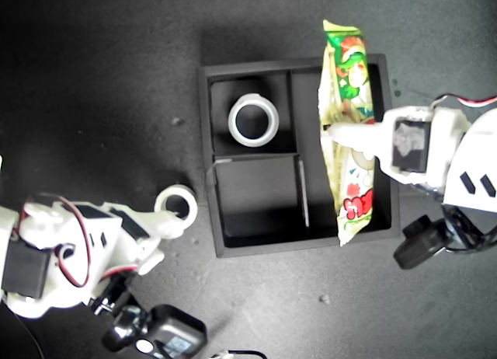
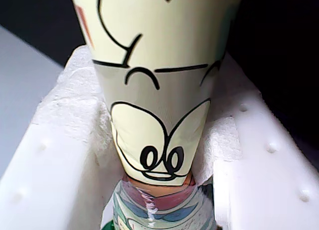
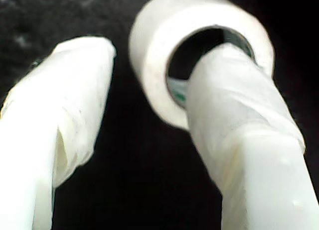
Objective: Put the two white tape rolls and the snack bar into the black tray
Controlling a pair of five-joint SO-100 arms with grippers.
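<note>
Right up against the lens in the first wrist view is the long narrow snack bar packet (image 2: 154, 90), its pale wrapper printed with a black-outlined cartoon figure. The first hand (image 2: 155, 123) is closed on it, and its white padded fingers (image 2: 75, 115) press the wrapper from both sides.

In the second wrist view, the second hand (image 3: 157, 56) is spread open. One wrapped white finger (image 3: 229, 105) pokes into the wide hole of a white ring-shaped tape roll (image 3: 144, 36). The opposite finger stands clear of the roll's outer wall, so nothing is pinched.

In the exterior view, that same tape roll (image 1: 177, 203) lies flat on the dark tabletop (image 1: 93, 102), just beside the wall of the square matte black tray (image 1: 208, 165) on the exterior view's left. The second hand (image 1: 172, 217) is at the roll. The other white tape roll (image 1: 253, 120) lies flat in one of the tray's two small compartments, the one towards the exterior view's top; the small compartment next to it has nothing in it. The snack bar packet (image 1: 349, 71) stretches along the long compartment on the exterior view's right, with both green ends reaching over the tray's walls. The first hand (image 1: 335, 130) grips it near its middle.
</note>
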